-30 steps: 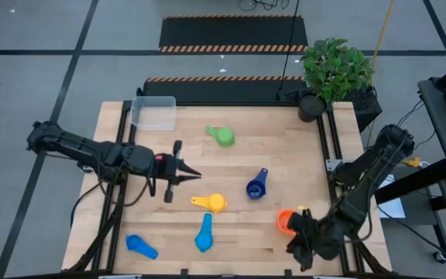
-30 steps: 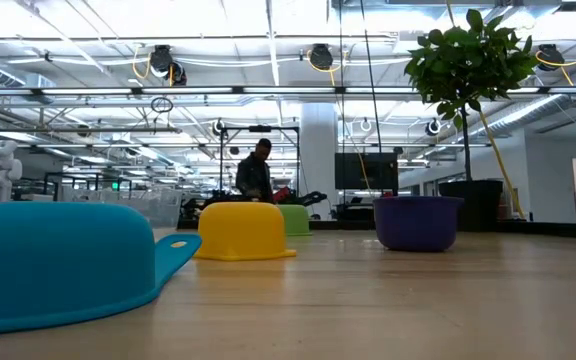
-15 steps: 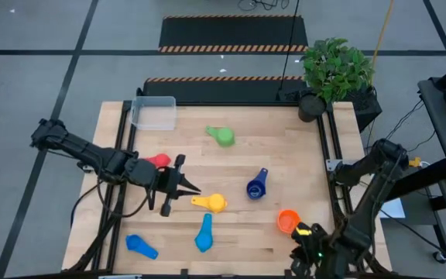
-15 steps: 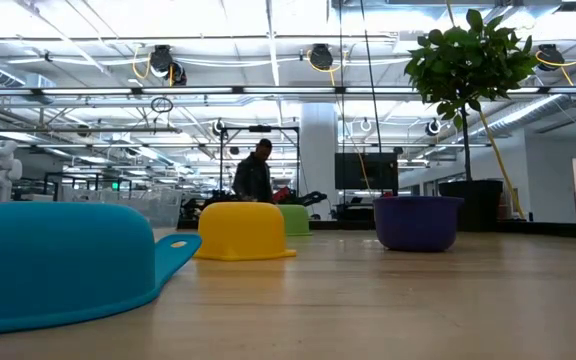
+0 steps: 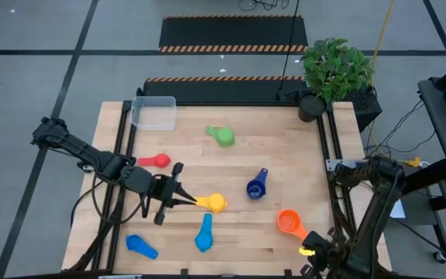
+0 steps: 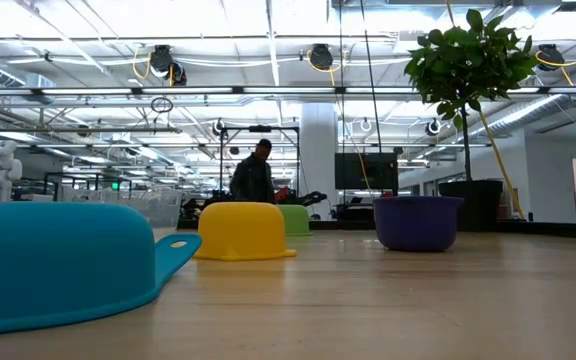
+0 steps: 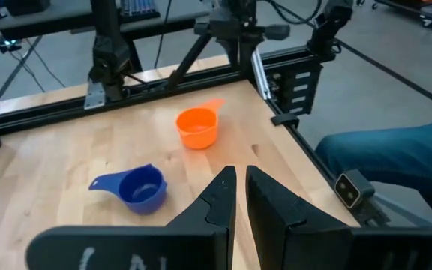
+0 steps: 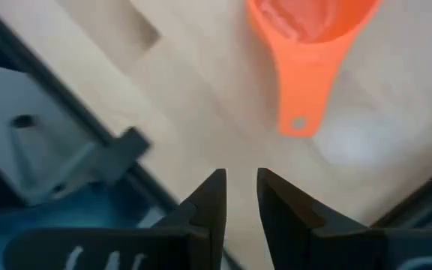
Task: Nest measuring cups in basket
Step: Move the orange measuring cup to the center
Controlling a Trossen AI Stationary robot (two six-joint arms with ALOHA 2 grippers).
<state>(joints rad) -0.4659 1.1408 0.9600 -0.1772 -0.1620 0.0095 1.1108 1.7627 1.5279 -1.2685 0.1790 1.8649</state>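
The left end effector [image 5: 183, 198] hovers mid-table just left of the yellow cup [image 5: 211, 203], its fingers nearly pressed together, holding nothing. The right end effector [image 8: 237, 196] sits at the table's near right edge beside the orange cup [image 5: 288, 222], fingers narrowly parted, empty. The clear basket [image 5: 154, 113] stands empty at the far left corner.

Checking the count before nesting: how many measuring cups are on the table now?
7: red, green, navy, yellow, orange, two light blue, and. All lie loose on the table; none in the basket.
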